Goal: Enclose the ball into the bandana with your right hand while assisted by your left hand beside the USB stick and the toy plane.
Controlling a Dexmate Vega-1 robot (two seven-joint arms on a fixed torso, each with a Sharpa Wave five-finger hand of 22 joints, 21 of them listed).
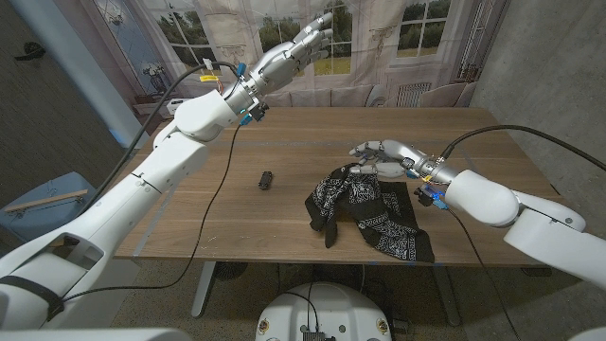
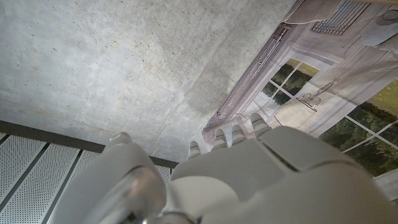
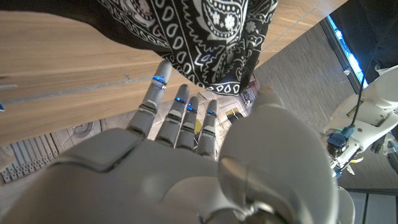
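While the right hand (image 1: 382, 156), fingers spread and holding nothing, hovers at the far edge of the crumpled bandana (image 1: 365, 210) (ball unseen), the raised, empty left hand (image 1: 295, 49) cannot stop the cloth sliding.

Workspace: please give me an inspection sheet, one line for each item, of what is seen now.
Surface: wooden table, bare around the things.
Job's things: black bandana lies crumpled right of centre; small dark USB stick to its left, apart. Ball and toy plane: nothing seen.
Clutter: nothing seen.
Hands: left hand raised high above the far edge, holding nothing; right hand at the bandana's far edge, fingers spread; contact cannot be told.
Cables: black cable hangs from the left arm across the table; another runs off the right wrist.
Surroundings: window backdrop, concrete wall.
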